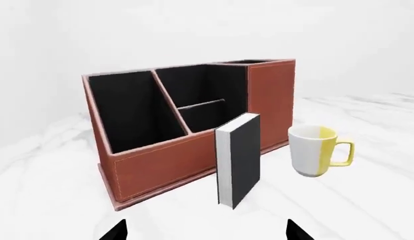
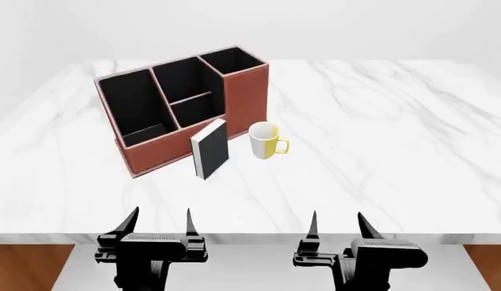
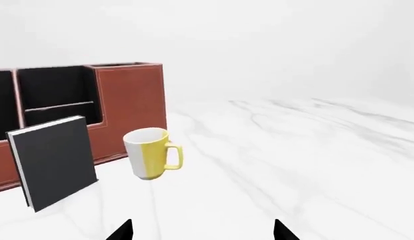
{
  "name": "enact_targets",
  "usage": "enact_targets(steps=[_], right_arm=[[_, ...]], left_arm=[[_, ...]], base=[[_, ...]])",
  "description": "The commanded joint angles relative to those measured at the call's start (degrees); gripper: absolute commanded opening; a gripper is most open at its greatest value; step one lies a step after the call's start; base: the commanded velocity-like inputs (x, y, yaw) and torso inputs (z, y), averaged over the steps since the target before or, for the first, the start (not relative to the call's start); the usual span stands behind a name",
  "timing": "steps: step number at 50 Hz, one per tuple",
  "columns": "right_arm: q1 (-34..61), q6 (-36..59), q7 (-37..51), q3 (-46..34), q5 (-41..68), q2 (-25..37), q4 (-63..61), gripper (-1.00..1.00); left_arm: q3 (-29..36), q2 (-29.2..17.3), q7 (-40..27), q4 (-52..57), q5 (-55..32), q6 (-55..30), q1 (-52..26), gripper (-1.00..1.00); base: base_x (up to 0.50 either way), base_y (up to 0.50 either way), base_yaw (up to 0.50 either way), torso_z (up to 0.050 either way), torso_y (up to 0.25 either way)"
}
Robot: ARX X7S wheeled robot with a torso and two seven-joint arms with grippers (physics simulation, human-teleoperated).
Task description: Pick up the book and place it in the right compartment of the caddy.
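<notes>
The dark grey book (image 2: 209, 149) (image 1: 239, 159) (image 3: 54, 161) stands upright on the marble table, just in front of the red-brown caddy (image 2: 165, 148) (image 1: 166, 162) (image 3: 136, 107). The caddy's right compartment (image 2: 232, 60) (image 1: 250, 62) is the tall narrow end section; its inside is black. My left gripper (image 2: 161, 222) (image 1: 207, 234) is open at the near table edge, well short of the book, with nothing between its fingers. My right gripper (image 2: 336, 224) (image 3: 203, 232) is open too, further right, holding nothing.
A white and yellow mug (image 2: 266, 140) (image 1: 318, 151) (image 3: 151, 153) stands right of the book, near the caddy's right end. The marble table (image 2: 380, 139) stretches wide to the right. Its front edge lies just under both grippers.
</notes>
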Motion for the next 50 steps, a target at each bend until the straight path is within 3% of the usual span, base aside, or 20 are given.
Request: enact_targets(steps=[1,9,50], right_arm=[[-2.53,-5.50,0.14,2.71,3.46,-0.27,-15.32,1.00],[-5.08,-15.36,-0.75,2.36,4.57,0.41,-22.23,1.00],[-6.02,-17.86,-0.39,-2.33,3.83,4.31,-21.67,1.00]], left_arm=[[-1.88,-1.41,-4.08,17.61,7.02,6.09,1.79,1.00],[-1.92,-2.79,-6.16,26.17,12.26,8.32,2.76,1.00],[1.00,-4.81,-8.49,23.09,11.78,9.67,3.12,1.00]], base=[[0.00,0.00,0.00,0.000,0.000],[0.05,0.00,0.00,0.000,0.000],[0.50,-0.03,0.00,0.000,0.000]])
